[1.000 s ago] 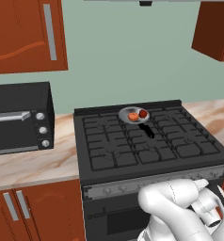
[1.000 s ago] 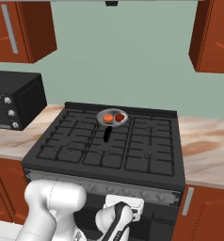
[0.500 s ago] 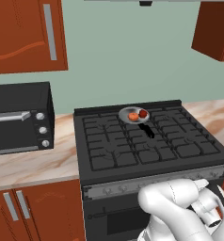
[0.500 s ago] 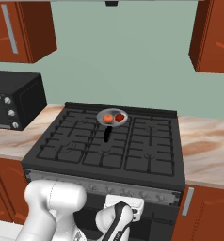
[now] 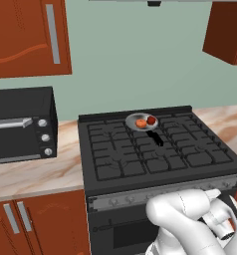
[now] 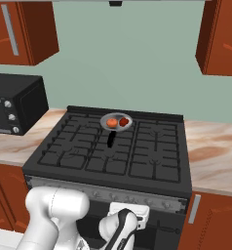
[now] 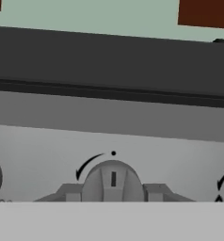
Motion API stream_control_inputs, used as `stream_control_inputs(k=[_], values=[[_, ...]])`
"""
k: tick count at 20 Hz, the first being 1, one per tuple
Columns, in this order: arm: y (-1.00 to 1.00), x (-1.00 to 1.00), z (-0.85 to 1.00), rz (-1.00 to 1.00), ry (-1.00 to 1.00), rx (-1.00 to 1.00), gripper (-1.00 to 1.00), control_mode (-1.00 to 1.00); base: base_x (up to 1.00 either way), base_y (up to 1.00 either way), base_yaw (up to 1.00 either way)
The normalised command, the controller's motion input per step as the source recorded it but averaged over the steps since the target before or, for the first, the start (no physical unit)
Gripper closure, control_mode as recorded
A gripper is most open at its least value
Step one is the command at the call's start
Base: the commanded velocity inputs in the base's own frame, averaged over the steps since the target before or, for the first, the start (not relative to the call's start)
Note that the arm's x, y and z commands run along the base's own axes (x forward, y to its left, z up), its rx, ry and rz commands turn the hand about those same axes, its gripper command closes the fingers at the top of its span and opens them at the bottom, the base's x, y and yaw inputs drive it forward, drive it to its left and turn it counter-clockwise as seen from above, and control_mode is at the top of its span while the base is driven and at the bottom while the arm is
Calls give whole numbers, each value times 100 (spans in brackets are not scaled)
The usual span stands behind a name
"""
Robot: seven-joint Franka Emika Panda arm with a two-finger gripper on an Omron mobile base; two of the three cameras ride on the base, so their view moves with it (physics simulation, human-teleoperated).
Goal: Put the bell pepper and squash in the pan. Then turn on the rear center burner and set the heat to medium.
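At the far left, a black countertop toaster oven is seated on the marbled beige counter, beside the black gas range. On the rear centre of the range, the small shallow grey metal frying pan is positioned on the iron grates over the rear center burner, which is hidden beneath it; the short black handle is directed toward the front. Inside the pan, the pale orange flattened squash is located to the left, and the glossy red bell pepper lies just beside it to the right.

In the hand view, a grey round control knob on the grey front panel is seen centred, its pointer mark upright beneath a small black dot. The two-finger gripper is closed on this knob, one light grey finger tip being pressed against each side.
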Motion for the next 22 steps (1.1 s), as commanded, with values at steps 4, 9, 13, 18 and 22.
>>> stream_control_inputs(k=[4, 9, 13, 18, 22], values=[[0, 0, 0, 0, 0, -13, 100, -100, 0, 0, 0], [0, 0, 0, 3, 0, -18, 100, -100, 0, 0, 0], [0, 0, 0, 4, 0, -21, 100, -100, 0, 0, 0], [0, 0, 0, 4, 0, -22, 100, -100, 0, 0, 0], [4, 0, 0, 1, 0, -21, 100, -100, 0, 0, 0]])
